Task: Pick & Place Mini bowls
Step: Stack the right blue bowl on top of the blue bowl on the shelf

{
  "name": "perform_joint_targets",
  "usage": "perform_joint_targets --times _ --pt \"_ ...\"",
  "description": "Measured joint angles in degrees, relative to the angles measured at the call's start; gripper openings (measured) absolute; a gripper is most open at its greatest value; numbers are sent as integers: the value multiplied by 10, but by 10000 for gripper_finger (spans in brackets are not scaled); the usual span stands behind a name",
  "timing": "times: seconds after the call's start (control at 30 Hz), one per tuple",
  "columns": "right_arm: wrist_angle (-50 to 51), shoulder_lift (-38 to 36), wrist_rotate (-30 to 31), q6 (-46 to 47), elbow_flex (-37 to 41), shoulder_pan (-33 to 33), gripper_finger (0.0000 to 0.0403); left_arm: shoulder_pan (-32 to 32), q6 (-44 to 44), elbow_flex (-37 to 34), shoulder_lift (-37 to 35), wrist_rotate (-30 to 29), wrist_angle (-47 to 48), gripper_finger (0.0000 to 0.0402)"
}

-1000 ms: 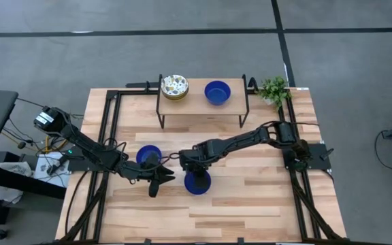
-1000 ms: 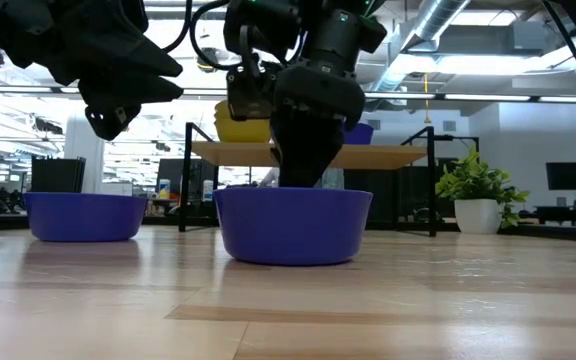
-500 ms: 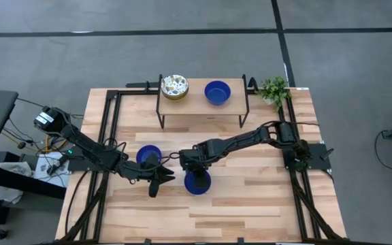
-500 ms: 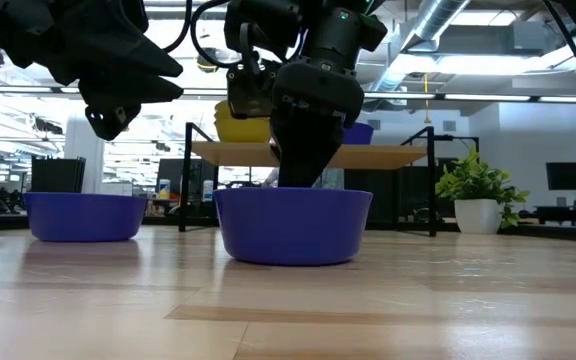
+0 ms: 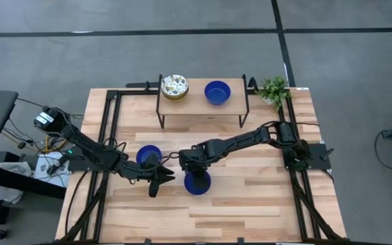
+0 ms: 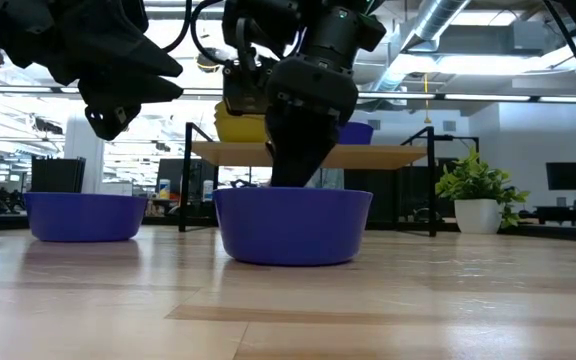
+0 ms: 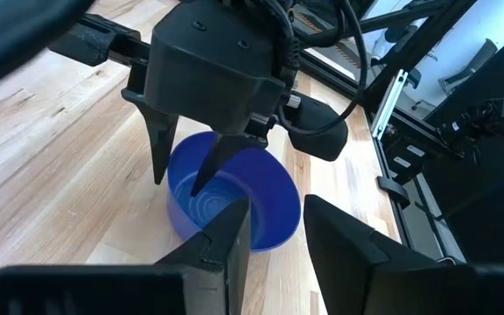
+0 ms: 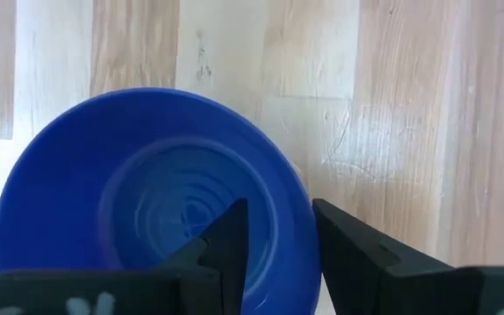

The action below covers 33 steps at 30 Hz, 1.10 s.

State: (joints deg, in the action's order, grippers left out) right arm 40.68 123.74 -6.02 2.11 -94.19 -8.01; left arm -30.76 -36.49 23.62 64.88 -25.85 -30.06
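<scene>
A blue mini bowl (image 5: 200, 186) (image 8: 147, 201) stands on its base near the table's middle. My right gripper (image 5: 194, 171) (image 8: 280, 236) points steeply down over its left rim, open, with one finger inside the bowl and one outside. Another blue mini bowl (image 5: 146, 154) (image 6: 83, 217) stands on the table to the left, partly under my left arm. My left gripper (image 5: 156, 184) (image 7: 276, 232) hovers above the table between the two bowls, open and holding nothing. A floral mini bowl (image 5: 174, 85) and a third blue mini bowl (image 5: 217, 92) rest on a raised wooden shelf (image 5: 196, 105) at the back. My right gripper straddles the blue bowl's rim (image 8: 303, 210) from above, one finger (image 7: 210, 166) inside the hollow and the other (image 7: 157, 153) just outside the wall. Whether either finger touches the rim I cannot tell. The bowl sits flat on the table.
A small green plant (image 5: 273, 90) (image 6: 478, 185) in a white pot stands at the table's far right corner. Black frame rails (image 5: 114, 116) run along the left and right sides. Bare wood lies toward the near edge and right of the bowl.
</scene>
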Motion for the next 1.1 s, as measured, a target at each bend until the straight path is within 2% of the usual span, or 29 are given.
perform_joint_targets --times 0.43,1.1 --pt "-14 -1 1 -1 -29 -4 116 0 0 0 0 0 0 108" --pt "14 1 0 -3 -29 -4 116 0 0 0 0 0 0 108"
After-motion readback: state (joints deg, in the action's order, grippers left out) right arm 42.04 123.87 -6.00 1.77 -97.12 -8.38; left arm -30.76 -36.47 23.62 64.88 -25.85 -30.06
